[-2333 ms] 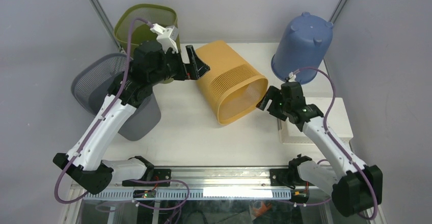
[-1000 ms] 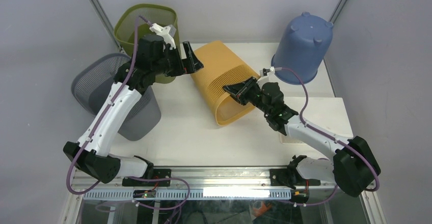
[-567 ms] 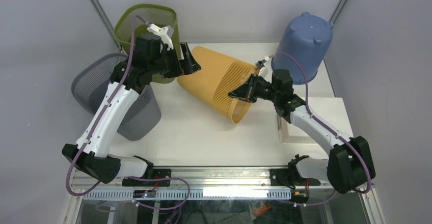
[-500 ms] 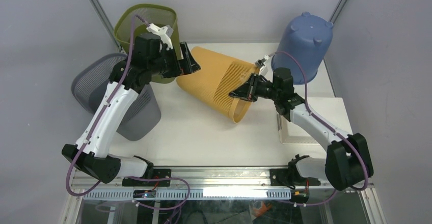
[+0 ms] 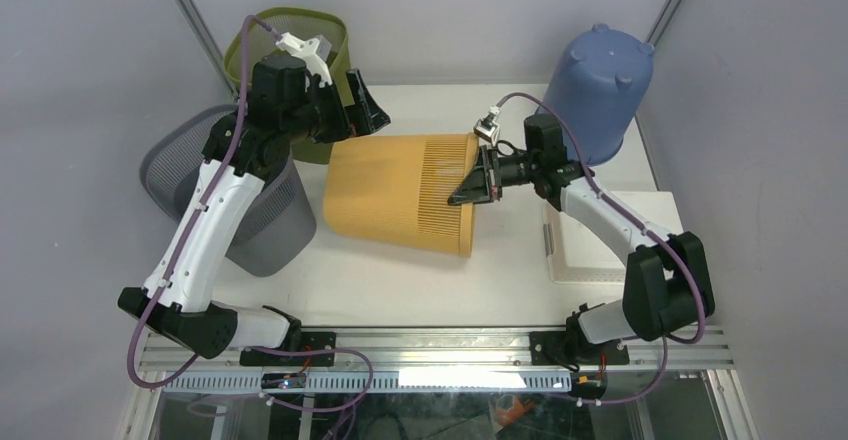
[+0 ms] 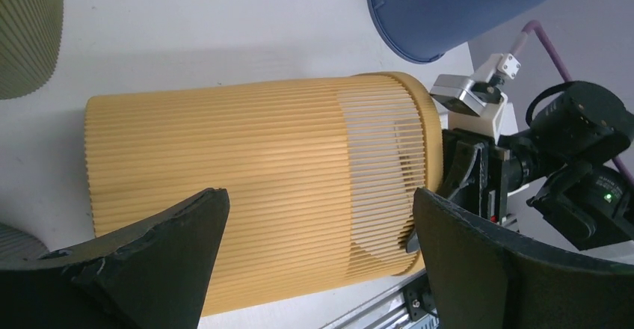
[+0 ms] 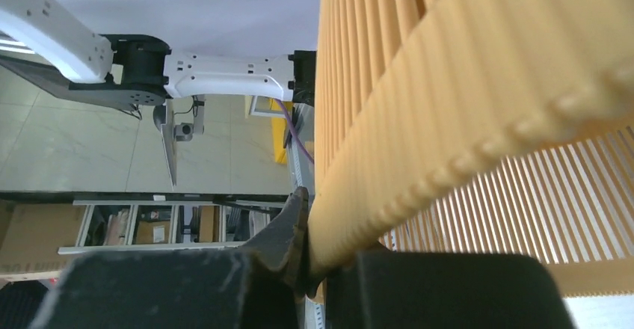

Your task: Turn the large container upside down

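The slatted yellow plastic basket (image 5: 400, 192) lies sideways, seemingly half-turned: right tool (image 5: 467, 193) pinches its rim, left tool (image 5: 357, 108) hovers spread.

The large container (image 5: 400, 198) is a yellow-orange plastic basket with finely ribbed, tapered walls, slotted through in a band near the rim. It lies on its side over the middle of the white table (image 5: 400, 285). Its narrower closed base faces the left edge and its wide mouth faces the right edge. The right gripper (image 5: 472, 191) pinches the rim at the mouth's upper part.
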`<state>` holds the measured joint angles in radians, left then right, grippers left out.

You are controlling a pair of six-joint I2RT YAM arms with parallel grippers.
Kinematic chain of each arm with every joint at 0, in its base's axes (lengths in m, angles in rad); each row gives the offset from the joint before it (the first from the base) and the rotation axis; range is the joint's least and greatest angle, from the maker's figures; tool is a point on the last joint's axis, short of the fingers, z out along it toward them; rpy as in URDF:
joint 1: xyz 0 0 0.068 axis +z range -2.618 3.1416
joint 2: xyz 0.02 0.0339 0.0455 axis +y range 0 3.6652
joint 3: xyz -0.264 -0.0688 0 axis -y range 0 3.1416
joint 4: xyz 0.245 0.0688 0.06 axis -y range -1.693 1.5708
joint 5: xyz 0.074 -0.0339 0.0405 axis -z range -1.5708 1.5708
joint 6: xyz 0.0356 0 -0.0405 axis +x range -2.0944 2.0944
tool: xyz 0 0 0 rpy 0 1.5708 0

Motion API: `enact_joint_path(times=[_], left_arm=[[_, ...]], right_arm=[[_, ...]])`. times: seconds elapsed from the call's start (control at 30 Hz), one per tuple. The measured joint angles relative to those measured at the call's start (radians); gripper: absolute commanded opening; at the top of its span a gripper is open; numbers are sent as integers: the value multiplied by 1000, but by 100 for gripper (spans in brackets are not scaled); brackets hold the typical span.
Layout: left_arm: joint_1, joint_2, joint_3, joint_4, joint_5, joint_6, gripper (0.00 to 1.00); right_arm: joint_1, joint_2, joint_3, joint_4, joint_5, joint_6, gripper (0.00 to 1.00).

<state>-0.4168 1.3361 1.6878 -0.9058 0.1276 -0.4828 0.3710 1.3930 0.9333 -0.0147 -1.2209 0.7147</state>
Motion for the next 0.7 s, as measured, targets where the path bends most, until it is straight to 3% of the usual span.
enact_joint_path(times=[0.1, 0.27, 0.7], left_arm=[[0, 2, -6, 0, 0, 0, 99], [0, 2, -26, -3, -2, 4, 99], [36, 6, -120, -17, -82, 24, 99]], right_arm=[[-4, 57, 101, -194, 53, -131, 37], [-12, 89, 246, -444, 272, -292, 61], [45, -165, 255, -626, 745, -240, 62]])
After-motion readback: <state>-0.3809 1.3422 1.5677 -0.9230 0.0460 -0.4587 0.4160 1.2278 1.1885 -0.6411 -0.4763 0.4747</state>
